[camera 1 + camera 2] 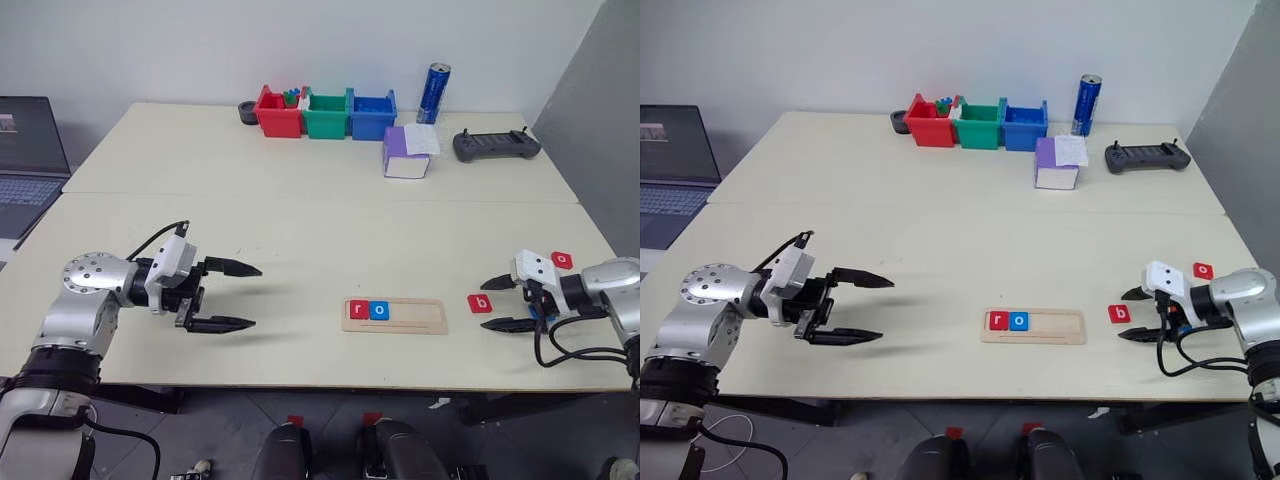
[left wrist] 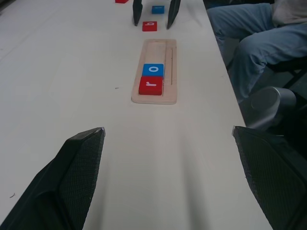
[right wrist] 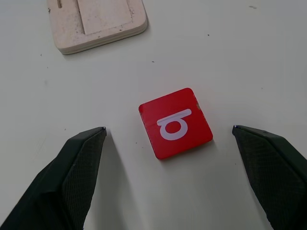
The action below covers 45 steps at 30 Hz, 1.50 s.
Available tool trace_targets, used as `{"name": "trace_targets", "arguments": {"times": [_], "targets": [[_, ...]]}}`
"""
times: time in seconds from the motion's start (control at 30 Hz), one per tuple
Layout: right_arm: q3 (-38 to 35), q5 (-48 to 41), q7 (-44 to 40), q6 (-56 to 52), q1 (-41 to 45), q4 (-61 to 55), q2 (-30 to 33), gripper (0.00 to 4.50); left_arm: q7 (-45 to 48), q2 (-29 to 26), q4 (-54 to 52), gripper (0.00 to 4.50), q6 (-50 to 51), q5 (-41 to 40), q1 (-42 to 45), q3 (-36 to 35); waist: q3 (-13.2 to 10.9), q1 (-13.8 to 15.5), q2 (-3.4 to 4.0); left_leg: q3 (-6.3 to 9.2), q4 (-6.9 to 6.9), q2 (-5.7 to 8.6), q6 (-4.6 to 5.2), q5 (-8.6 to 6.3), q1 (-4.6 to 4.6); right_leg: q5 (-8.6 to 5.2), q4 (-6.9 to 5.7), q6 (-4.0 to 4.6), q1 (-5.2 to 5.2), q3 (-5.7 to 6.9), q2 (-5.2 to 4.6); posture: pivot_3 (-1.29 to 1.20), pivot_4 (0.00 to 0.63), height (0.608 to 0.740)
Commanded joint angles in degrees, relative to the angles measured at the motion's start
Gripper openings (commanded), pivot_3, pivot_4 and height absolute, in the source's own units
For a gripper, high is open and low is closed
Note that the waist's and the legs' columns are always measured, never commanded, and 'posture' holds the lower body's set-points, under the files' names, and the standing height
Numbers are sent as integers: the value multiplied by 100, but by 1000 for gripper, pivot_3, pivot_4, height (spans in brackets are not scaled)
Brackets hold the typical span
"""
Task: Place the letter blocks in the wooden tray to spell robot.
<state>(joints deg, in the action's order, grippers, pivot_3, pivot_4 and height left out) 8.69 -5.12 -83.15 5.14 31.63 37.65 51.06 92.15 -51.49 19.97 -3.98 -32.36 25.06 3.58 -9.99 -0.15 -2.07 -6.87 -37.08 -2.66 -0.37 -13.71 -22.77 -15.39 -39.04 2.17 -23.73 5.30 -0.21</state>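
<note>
Tabletop [image 1: 300,220], as we find it:

Tray [image 1: 420,316]: pale wood, lying near the front edge, right of centre. We count two tiles seated at its left end, touching: red r [image 1: 358,309], then blue o [image 1: 379,310]. The remaining slots are bare.

Red b [image 1: 480,303]: loose on the tabletop just right of the tray, apart from it, face up. We judge it the third letter due.

Red o [image 1: 562,260]: close to the right edge, behind the right gripper. A blue tile [image 2: 158,9] shows in the left wrist view beyond the b; we cannot read its letter.

Right gripper [image 1: 507,302]: low at the right edge, jaws spread wide and empty, the b lying between and ahead of the fingertips [image 3: 81,158], untouched.

Left gripper [image 1: 238,296]: over the front left of the tabletop, well apart from the tray, jaws spread, empty.

Handling, in our judgement: the tiles are light, rigid and thin, with a smooth face, so liable to skate if nudged by one jaw first. We would pinch the b across two opposite side edges, jaws down to the surface, centred, and keep it flat for seating beside the blue o.

Back edge: red, green and blue bins [image 1: 325,113], a can [image 1: 433,93], a box [image 1: 408,153], a controller [image 1: 497,145].
</note>
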Motion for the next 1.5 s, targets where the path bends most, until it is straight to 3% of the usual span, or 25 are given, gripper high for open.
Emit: {"name": "trace_targets", "arguments": {"times": [0.03, 0.23, 0.3, 0.37, 0.47, 0.67, 0.93, 1.5], "targets": [[99, 227, 11, 215, 28, 226, -75, 3895, 35, -101, -189, 4500, 60, 0, -9, -276, 1, -3, 1, 0, 0, 0, 3, -2, 1, 0, -1, 0, 1, -1, 0, 0, 150, 740], [72, 243, 93, 216, 97, 270, -170, 1859, 35, -88, -218, 4500, 127, 53, 18, -341, 4, -5, -3, 1, 0, -2, -4, 3, 3, 0, -2, 1, 3, 1, 1, 0, 150, 740], [-27, 52, -25, -5, 70, -59, -159, 1463, 35, -66, -211, 4500, 130, 82, 41, -339, 4, -5, -3, 1, -1, -1, -2, 1, 8, 0, -1, 0, 10, 1, 0, 0, 150, 740], [-62, -99, -249, -372, -95, -732, 29, 1467, 35, -48, -213, 4500, 126, 102, 51, -339, 4, -6, -3, 1, -1, -2, -2, 1, 9, 0, -2, 1, 10, 0, 0, 0, 150, 740], [-195, -481, -229, -1729, -258, -2398, 274, 1467, 35, -42, -235, 4500, 136, 108, 37, -357, -8, 1, 19, 3, 2, -2, -2, 1, -2, -1, -3, 3, -1, 2, 0, 0, 150, 740], [188, -521, 379, -3077, 14, -4301, -62, 1467, 27, 37, -276, 4500, 169, 158, 7, -414, -7, -17, 20, 4, 3, -6, -2, 1, -8, -1, -9, 3, -16, 4, 2, 0, 150, 740], [1071, 75, 905, -3714, 311, -4512, -491, 1467, -32, 208, -383, 4500, 238, 223, -37, -509, -6, 20, 17, 2, -2, 5, -3, 2, -29, -1, -4, 4, -28, 2, -8, 0, 150, 740], [1579, 525, 1066, -3590, 500, -4239, -733, 1467, -147, 321, -606, 4500, 273, 303, -248, -682, -6, -2, 17, 0, 0, 1, -6, 3, -27, -1, -8, 4, -32, 3, -5, 0, 150, 740]]}}
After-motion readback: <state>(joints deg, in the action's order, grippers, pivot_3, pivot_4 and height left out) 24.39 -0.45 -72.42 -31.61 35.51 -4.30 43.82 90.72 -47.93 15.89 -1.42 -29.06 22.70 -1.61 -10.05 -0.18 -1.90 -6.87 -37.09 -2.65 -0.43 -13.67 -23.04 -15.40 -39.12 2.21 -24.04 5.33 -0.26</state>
